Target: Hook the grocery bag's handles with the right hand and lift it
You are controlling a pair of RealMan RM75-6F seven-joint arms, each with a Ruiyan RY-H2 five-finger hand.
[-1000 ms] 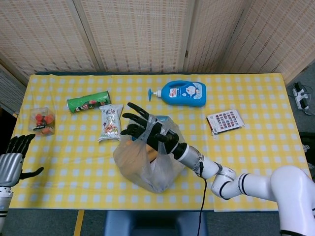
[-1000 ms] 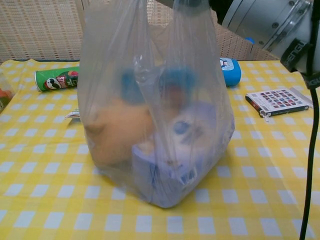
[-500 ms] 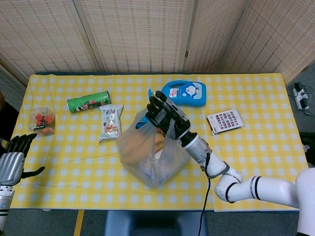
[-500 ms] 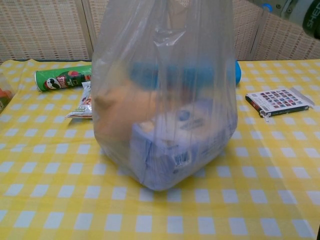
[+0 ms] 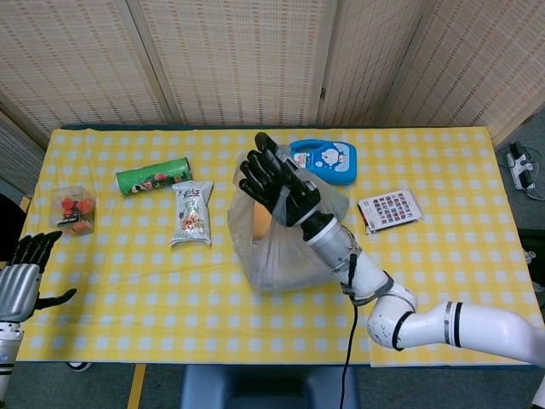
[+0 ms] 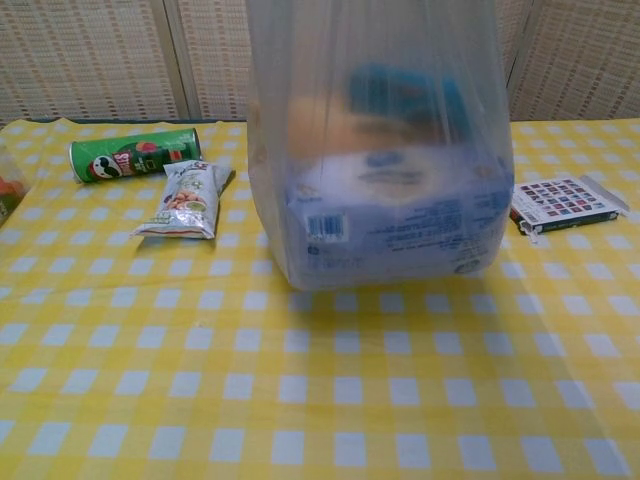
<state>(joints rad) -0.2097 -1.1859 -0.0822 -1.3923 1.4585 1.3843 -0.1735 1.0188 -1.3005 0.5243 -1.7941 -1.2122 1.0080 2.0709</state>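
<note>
Your right hand (image 5: 277, 189) carries the grocery bag (image 6: 380, 180) on its handles — fingers curled. The bag hangs just clear of the tablecloth (image 6: 150, 380), right of the snack packet (image 6: 190, 198). Risk: handles sliding off curled fingers — load drops.

The table (image 5: 443, 247) is covered with a cloth of yellow and white squares, and it fills most of the head view. Behind it, at 12 o'clock, stands a wall of woven beige panels (image 5: 238, 60) with pale vertical frames between them. At 3 o'clock a grey floor (image 5: 530, 141) shows beside the table, with a white plug and cable (image 5: 519, 166) lying there. The light is even and soft.
</note>
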